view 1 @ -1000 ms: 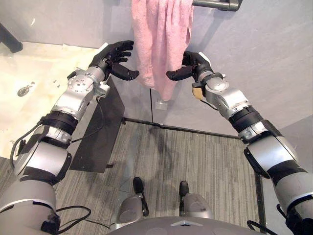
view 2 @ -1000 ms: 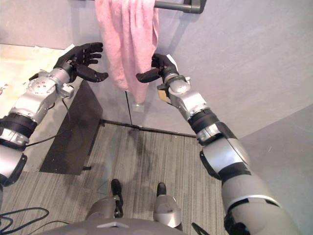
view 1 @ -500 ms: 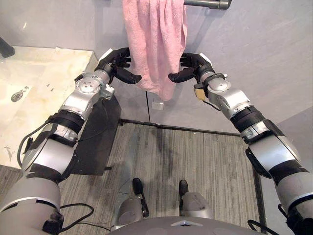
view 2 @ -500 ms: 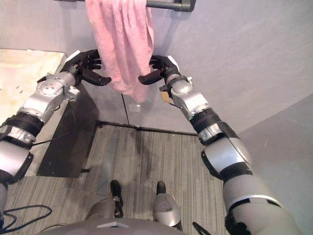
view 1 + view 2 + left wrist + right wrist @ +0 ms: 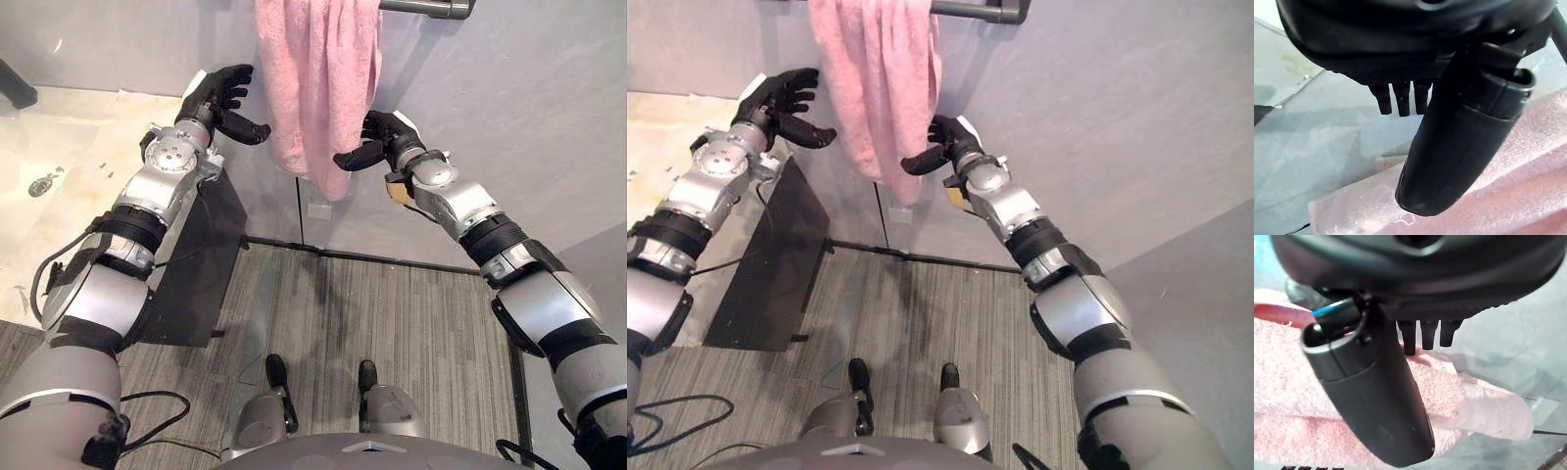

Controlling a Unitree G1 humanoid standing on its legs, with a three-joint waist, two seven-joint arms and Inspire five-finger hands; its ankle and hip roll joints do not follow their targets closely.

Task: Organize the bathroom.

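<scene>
This looks like a mock bathroom set up for testing rather than a lived-in home. A pink towel (image 5: 318, 78) hangs over a dark rail (image 5: 431, 8) fixed to a plain grey wall (image 5: 509, 108), and at the left a pale sink top (image 5: 59, 166) with a round drain (image 5: 44, 183) sits beside a dark panel (image 5: 201, 264). The striped grey carpet (image 5: 392, 323) underfoot and the bare panel walls suggest a staged booth.
</scene>
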